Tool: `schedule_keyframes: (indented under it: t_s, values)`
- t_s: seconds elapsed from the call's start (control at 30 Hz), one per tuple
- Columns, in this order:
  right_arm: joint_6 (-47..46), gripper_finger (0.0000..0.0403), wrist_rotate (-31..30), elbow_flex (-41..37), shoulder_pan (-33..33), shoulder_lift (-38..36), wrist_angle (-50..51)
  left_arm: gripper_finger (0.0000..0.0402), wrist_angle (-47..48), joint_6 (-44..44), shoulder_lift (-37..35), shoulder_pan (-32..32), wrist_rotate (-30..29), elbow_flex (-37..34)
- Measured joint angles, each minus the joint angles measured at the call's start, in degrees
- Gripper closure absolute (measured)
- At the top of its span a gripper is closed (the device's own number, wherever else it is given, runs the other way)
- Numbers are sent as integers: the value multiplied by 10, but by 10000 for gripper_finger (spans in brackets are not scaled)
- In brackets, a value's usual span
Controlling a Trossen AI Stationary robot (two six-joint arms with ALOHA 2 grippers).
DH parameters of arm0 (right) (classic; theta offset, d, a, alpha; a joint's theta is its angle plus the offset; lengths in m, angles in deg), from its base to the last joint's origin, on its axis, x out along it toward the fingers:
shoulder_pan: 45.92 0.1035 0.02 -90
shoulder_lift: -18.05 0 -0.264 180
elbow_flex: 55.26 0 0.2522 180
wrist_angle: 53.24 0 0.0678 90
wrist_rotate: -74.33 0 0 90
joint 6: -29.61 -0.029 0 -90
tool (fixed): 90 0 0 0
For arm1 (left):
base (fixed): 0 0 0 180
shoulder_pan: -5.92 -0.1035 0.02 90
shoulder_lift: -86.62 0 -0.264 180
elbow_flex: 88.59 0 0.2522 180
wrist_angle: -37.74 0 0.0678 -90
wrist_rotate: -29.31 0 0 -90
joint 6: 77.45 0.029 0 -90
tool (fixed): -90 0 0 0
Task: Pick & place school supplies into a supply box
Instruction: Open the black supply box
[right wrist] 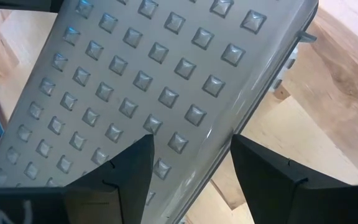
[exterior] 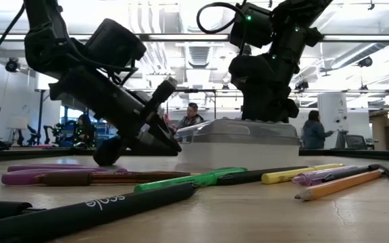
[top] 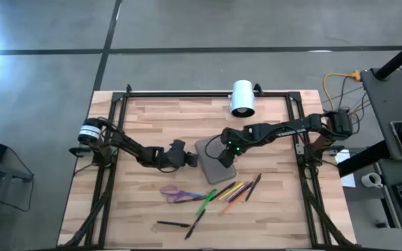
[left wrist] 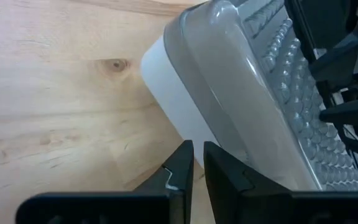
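The supply box [top: 206,149], a flat grey translucent case with a studded lid [right wrist: 154,68] over a white base [left wrist: 173,99], lies shut at the table's middle. My left gripper [left wrist: 197,152] slants down at the box's left end, fingers shut with nothing between them. My right gripper [right wrist: 191,155] stands open above the box, one finger over the lid and one past its long edge. The school supplies lie loose on the table nearer the front: purple scissors [top: 176,193], a green pen [top: 206,201], yellow and orange ones [top: 234,189] and black pens [top: 187,224]. My left gripper's fingertips [exterior: 173,144] come slanting down from the table's left, right up against the box's left end at the lid's rim [left wrist: 229,149]; whether they touch it I cannot tell. My right gripper points down from above, and its fingers [exterior: 265,116] reach the lid's top [exterior: 248,125]; whether they rest on it I cannot tell.
A white cylinder [top: 242,97] lies at the table's far edge. A black frame [top: 117,125] runs along the table's sides. People stand in the room behind the table [exterior: 191,115]. Bare wood lies at the table's left and near right.
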Motion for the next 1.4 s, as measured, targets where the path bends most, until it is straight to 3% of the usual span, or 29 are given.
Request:
schedule_keyframes:
  t_s: [0.5,0.73,1.4]
  values:
    - [0,197,-2,0,-6,5,8,379,-37,53,0,12,83,0]
    - [-10,197,-45,-1,-9,5,-12,379,-111,53,-3,17,187,1]
    - [-14,197,-60,-1,0,4,0,379,-204,75,-4,0,156,-6]
